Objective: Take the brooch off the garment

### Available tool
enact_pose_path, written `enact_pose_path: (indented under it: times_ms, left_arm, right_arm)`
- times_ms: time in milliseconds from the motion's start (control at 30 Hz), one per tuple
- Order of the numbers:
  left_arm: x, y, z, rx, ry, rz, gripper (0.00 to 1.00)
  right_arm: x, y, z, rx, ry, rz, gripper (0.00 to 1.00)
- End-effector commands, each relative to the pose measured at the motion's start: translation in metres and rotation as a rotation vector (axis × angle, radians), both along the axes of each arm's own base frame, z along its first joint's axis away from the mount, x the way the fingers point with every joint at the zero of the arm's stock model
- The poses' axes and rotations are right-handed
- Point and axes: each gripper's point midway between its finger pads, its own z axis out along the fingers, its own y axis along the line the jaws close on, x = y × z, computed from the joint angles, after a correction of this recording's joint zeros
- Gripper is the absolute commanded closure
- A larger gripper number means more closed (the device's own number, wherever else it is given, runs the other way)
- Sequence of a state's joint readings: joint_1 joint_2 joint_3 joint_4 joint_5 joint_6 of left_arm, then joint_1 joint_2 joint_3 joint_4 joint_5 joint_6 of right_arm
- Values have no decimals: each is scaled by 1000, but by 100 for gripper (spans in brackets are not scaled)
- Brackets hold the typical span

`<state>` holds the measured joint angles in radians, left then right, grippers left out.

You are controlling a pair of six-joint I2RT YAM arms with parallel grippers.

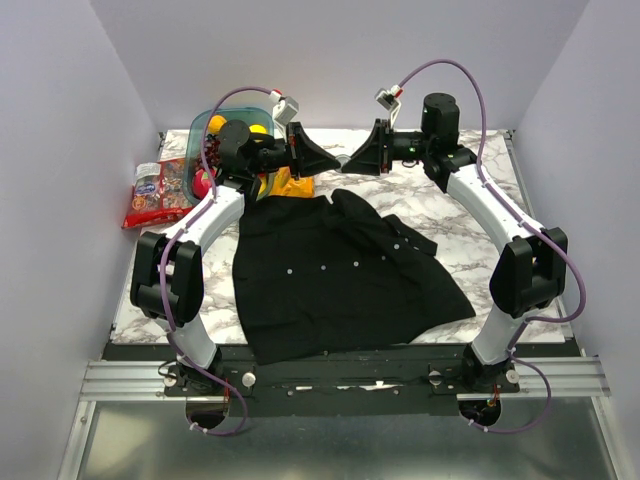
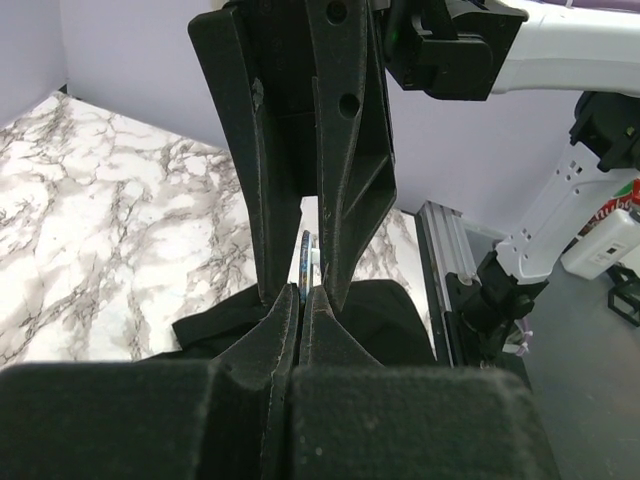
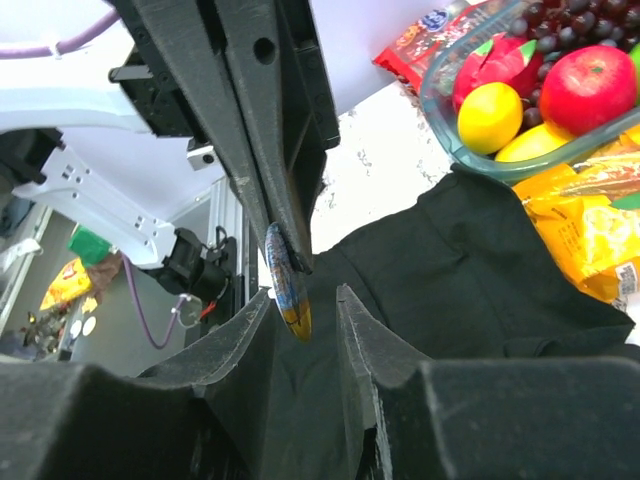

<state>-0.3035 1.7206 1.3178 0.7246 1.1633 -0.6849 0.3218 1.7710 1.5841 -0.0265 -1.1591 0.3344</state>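
Observation:
The garment (image 1: 330, 270) is a black shirt with small white buttons, spread flat on the marble table; it also shows below the fingers in the wrist views (image 3: 480, 270) (image 2: 390, 310). Both grippers meet tip to tip in the air above its collar. My left gripper (image 1: 336, 160) (image 2: 301, 292) is shut on the brooch (image 3: 287, 285), a thin disc seen edge-on (image 2: 306, 255). My right gripper (image 1: 348, 162) (image 3: 305, 300) stands open, its fingers on either side of the brooch's lower end with a gap on the right. The brooch hangs clear of the cloth.
A clear bin (image 1: 205, 125) (image 3: 440, 110) of toy fruit stands at the table's back left. A red snack bag (image 1: 155, 195) lies left of it. A yellow packet (image 1: 290, 185) (image 3: 590, 225) lies just beyond the shirt's collar.

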Motion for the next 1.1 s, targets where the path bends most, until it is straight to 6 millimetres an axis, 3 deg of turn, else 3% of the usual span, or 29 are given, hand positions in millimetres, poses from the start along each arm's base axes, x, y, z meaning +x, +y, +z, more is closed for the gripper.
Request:
enact_pose_path:
  times_ms: [0, 400, 767, 933, 1067]
  left_arm:
    - [-9, -5, 11, -13, -61, -26, 100]
    - [-26, -5, 20, -13, -147, -72, 100]
    - [-47, -13, 24, 9, -295, -179, 100]
    - [-52, -15, 34, 1, -348, -176, 100]
    - [-53, -14, 30, 5, -339, -159, 100]
  right_arm:
    - [19, 3, -15, -21, 47, -94, 63]
    - [48, -5, -34, -77, 153, -267, 64]
    - [51, -6, -45, -88, 209, -273, 71]
    - [63, -20, -56, -111, 270, -364, 70]
    - [69, -31, -63, -127, 306, -412, 70]
